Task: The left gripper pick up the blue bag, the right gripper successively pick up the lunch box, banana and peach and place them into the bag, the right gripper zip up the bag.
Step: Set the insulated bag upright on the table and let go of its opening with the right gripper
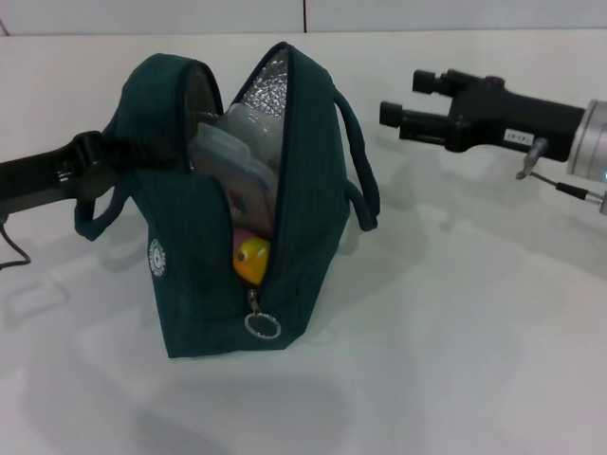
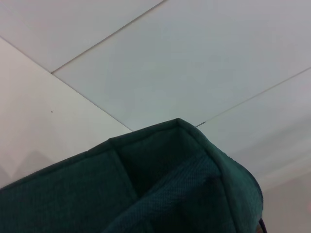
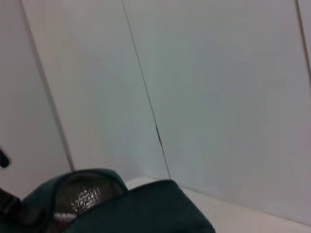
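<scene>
The blue bag [image 1: 308,218] stands upright on the white table, its zipper open from the top down to the ring pull [image 1: 262,324]. Inside I see the clear lunch box [image 1: 232,161], below it a sliver of the pink peach [image 1: 245,237] and the yellow end of the banana [image 1: 252,259]. My left gripper [image 1: 90,161] is at the bag's left side, shut on its edge. My right gripper [image 1: 403,98] hovers open and empty to the right of the bag, level with its top. The bag's fabric fills the lower left wrist view [image 2: 146,194] and the lower right wrist view [image 3: 146,208].
The white table [image 1: 474,332] spreads in front and to the right of the bag. The bag's right handle [image 1: 360,171] hangs toward my right gripper. A white panelled wall [image 1: 427,14] stands behind.
</scene>
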Robot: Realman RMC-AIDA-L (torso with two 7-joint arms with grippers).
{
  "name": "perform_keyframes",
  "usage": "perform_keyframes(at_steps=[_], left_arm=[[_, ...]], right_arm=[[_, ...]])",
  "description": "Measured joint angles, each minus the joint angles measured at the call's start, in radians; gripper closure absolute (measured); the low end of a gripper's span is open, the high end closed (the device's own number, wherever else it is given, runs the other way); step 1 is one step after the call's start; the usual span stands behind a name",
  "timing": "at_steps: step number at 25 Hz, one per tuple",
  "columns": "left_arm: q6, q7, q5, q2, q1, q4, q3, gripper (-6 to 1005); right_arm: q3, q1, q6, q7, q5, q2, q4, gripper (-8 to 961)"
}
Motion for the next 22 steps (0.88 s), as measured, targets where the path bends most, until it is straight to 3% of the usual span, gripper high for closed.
perform_keyframes(at_steps=[22], left_arm=[[0.0, -0.001, -0.001, -0.001, -0.003, 0.0, 0.0, 964]], right_arm=[[-0.082, 0.136, 0.102, -0.004, -0.01, 0.015, 0.079, 168]])
